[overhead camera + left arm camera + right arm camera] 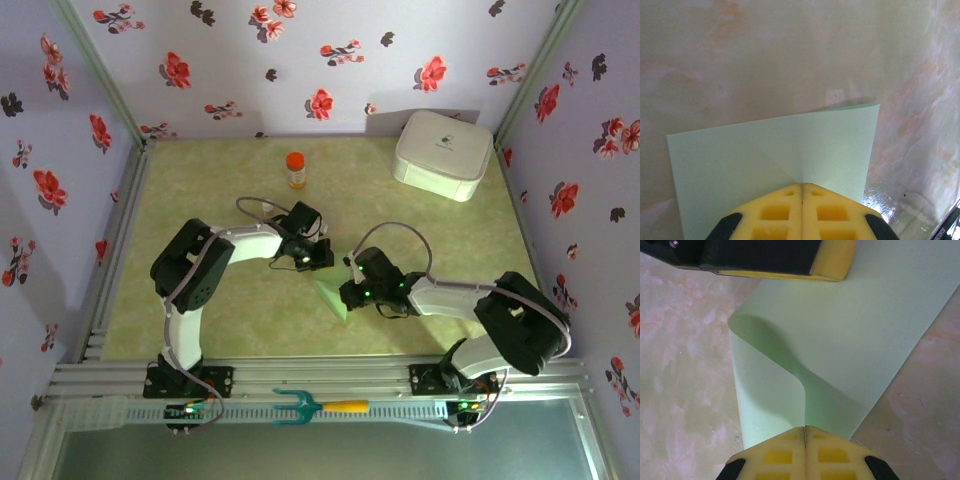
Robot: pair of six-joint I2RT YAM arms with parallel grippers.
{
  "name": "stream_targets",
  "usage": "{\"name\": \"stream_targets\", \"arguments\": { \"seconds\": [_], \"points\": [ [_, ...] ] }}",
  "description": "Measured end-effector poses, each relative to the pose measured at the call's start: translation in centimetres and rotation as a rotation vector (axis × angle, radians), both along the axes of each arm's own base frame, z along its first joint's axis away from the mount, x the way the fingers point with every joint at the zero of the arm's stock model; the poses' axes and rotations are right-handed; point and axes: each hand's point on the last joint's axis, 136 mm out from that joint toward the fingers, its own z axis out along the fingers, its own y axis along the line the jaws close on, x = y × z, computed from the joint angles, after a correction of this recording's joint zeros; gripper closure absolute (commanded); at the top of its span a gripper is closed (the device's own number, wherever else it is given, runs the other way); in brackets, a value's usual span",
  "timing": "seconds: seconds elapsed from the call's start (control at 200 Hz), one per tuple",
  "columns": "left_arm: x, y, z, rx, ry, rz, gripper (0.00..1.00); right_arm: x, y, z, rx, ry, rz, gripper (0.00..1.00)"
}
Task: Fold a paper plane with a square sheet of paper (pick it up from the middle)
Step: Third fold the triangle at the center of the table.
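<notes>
Now my left pincer (pixel 802 187) pinches the thin mint-green paper sheet (pixel 740 155) steady; my right pincer (pixel 805 429) pinches its curled flap, I reckon for creasing.

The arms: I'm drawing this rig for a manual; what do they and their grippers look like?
The left arm and right arm have white links, black joint housings, looping grey cables and green lights. The left gripper and right gripper have yellow fingers with square pockets and black corners.

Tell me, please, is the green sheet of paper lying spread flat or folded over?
Partly folded: in the right wrist view one edge of the sheet of paper curls over itself in a soft, uncreased loop.
</notes>
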Motion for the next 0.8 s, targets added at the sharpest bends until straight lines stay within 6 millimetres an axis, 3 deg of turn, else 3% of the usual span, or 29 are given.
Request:
{"name": "stream_targets", "arguments": {
  "seconds": [0.8],
  "points": [
    [0.0,0.0,0.01,0.0,0.0,0.0,0.97,0.12,0.05,-0.86,-0.028,0.024,-0.002,0.97]
  ]
}}
